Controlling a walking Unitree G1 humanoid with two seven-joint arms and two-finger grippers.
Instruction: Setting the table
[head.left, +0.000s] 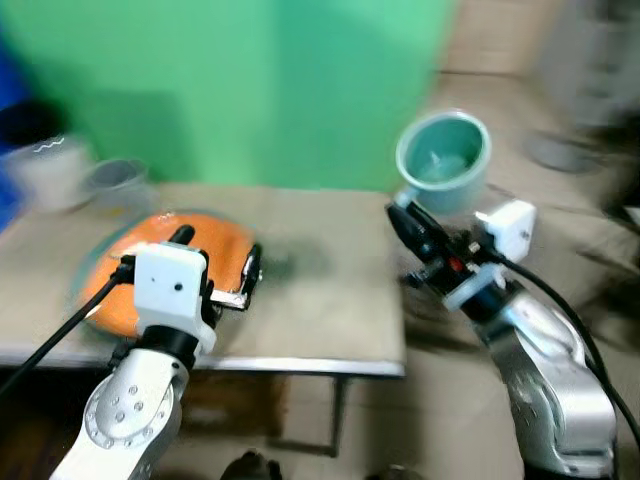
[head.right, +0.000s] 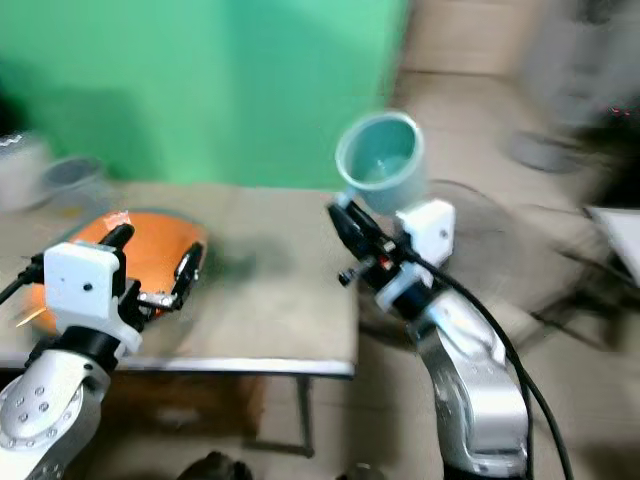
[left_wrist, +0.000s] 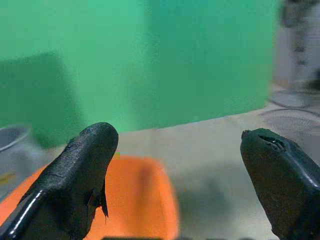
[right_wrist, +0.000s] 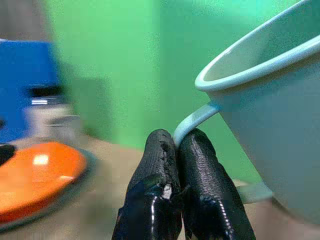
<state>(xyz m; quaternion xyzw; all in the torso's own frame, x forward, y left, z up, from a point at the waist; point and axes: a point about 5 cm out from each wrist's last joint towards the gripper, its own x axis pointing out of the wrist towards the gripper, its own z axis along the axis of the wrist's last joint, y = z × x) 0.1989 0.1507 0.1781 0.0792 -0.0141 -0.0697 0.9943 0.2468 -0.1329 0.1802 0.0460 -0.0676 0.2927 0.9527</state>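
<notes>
A pale teal mug (head.left: 444, 160) hangs in the air beyond the table's right edge, tilted toward me. My right gripper (head.left: 402, 216) is shut on its thin handle (right_wrist: 192, 125), the two black fingers pressed together around it. On the left half of the beige table (head.left: 320, 300) lies an orange plate (head.left: 150, 262). My left gripper (head.left: 217, 258) hovers well above the plate's near right part, its fingers (left_wrist: 82, 175) spread wide open with nothing between them.
A grey bowl (head.left: 118, 180) and a white container (head.left: 50, 170) stand at the table's back left. A green wall (head.left: 260, 90) rises behind the table. To the right is bare floor with a blurred fan-like object (head.right: 450, 230) and dark furniture.
</notes>
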